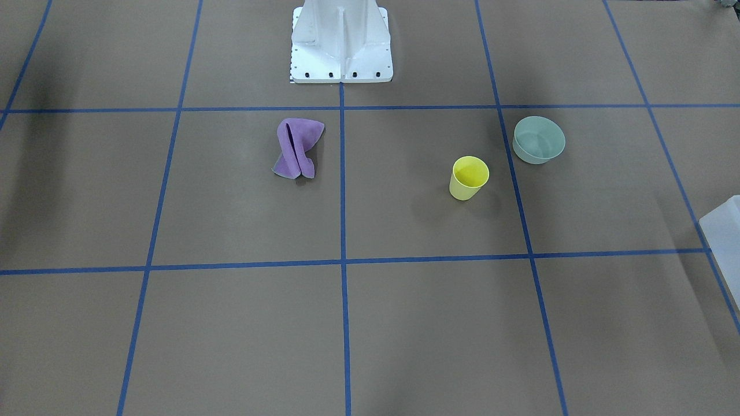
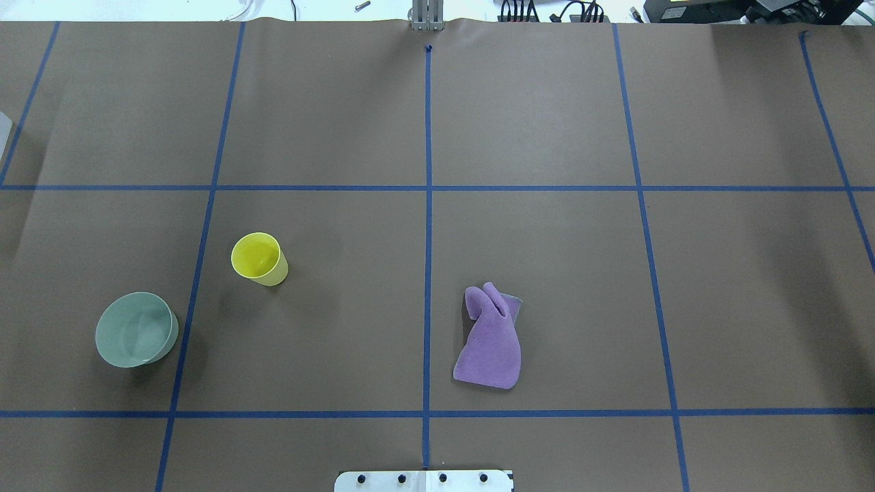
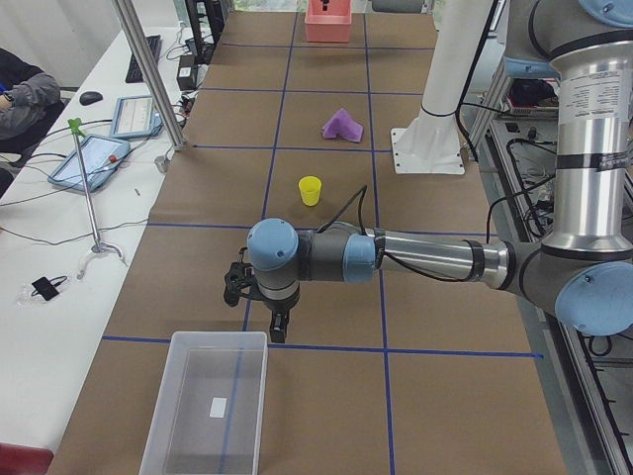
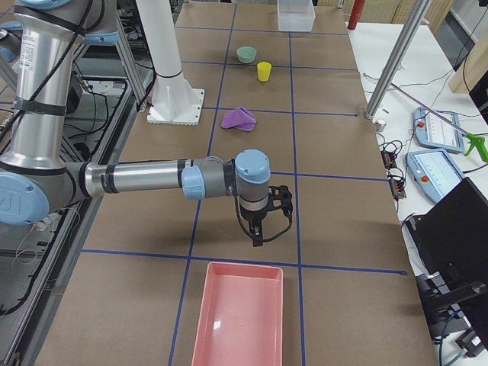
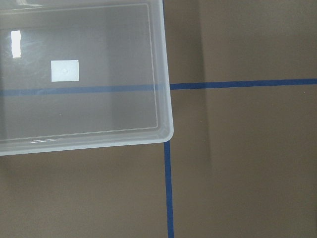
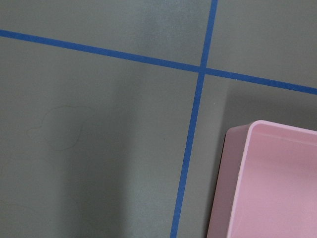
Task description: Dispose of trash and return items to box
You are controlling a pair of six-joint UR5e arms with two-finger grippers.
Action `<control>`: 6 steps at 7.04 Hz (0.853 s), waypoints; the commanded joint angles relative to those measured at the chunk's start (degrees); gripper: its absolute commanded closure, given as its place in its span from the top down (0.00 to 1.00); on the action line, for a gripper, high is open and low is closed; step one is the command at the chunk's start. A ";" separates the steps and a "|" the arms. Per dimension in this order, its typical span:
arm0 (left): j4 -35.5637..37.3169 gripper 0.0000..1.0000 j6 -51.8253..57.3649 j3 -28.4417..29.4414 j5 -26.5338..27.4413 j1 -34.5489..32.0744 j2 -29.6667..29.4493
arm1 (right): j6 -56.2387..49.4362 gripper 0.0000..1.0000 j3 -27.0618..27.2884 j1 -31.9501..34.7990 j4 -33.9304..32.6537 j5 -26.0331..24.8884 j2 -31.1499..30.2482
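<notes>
The box, pale translucent plastic, stands empty at the table's left end; it fills the upper left of the left wrist view, and its corner shows in the front view. My left gripper hangs just beyond the box's far edge. My right gripper hangs just beyond a pink tray at the right end. I cannot tell whether either is open or shut. A purple cloth, a yellow cup and a green bowl lie mid-table, far from both grippers.
The white bolted robot base stands at the table's near edge, close to the cloth. The pink tray's corner shows in the right wrist view. Blue tape lines grid the brown table. An operator's desk with tablets runs along the far side.
</notes>
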 commanded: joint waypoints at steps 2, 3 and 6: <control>0.01 0.99 0.16 -0.43 -0.35 0.00 0.14 | 0.13 1.00 -0.18 -0.04 -0.01 -0.21 -0.03; 0.09 0.99 0.16 -2.35 -0.44 0.00 0.05 | -0.04 1.00 0.26 -0.04 0.08 -0.91 0.06; 0.27 0.99 -0.62 -9.19 -0.44 0.00 -0.04 | 0.13 1.00 0.44 -1.09 13.09 -0.39 0.15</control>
